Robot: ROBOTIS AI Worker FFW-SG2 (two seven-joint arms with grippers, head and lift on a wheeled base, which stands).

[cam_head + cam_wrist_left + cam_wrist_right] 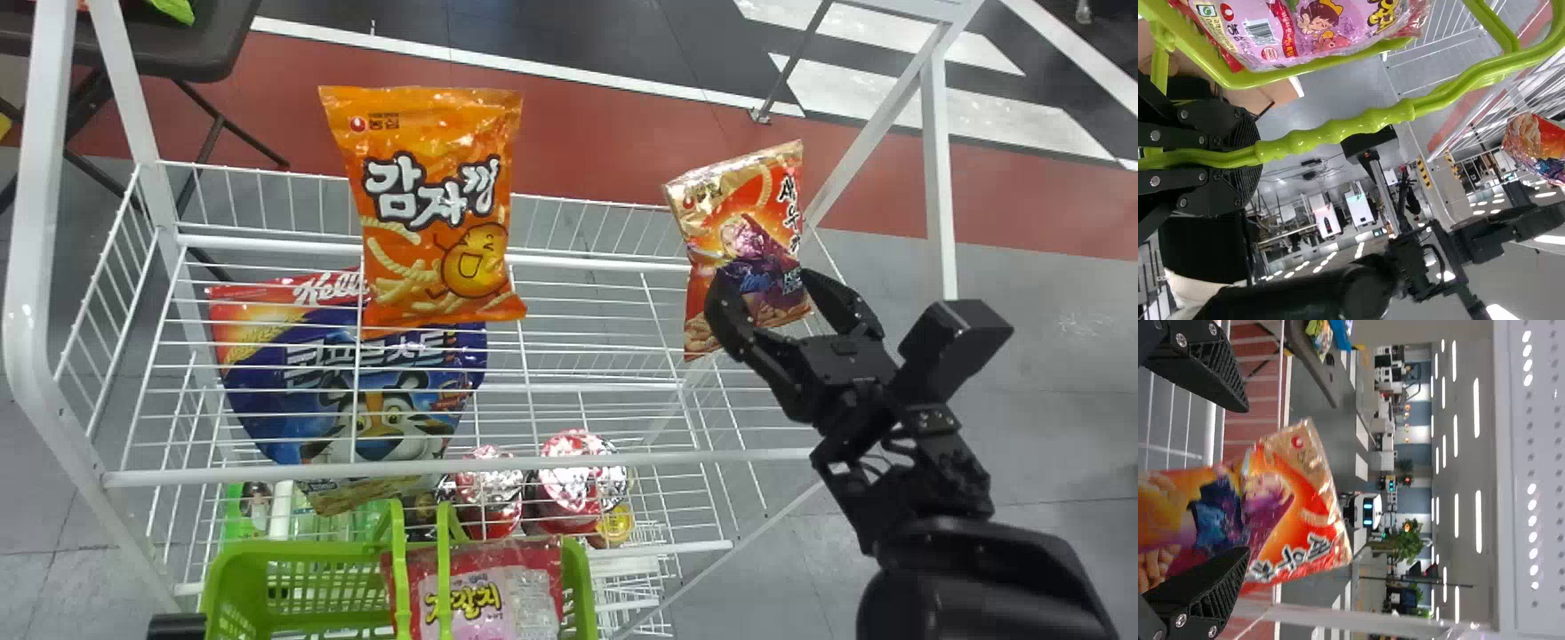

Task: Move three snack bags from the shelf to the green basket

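On the white wire shelf [569,461], an orange snack bag [436,213] stands left of centre. The red-and-gold snack bag [747,240] stands at the right, between the separated fingers of my right gripper [766,277]. The right wrist view shows this bag [1298,513] between the fingers of my right gripper [1245,480], with space beside the upper one. A pink snack bag [498,591] lies in the green basket [298,551] at the bottom. In the left wrist view, my left gripper [1248,157] is shut on the basket's green handle [1358,127].
A large blue cereal bag [356,391] and red-lidded cups [578,471] are on a lower level, seen through the wires. White posts [938,169] frame the shelf at both sides. A dark table [178,44] stands behind at the left.
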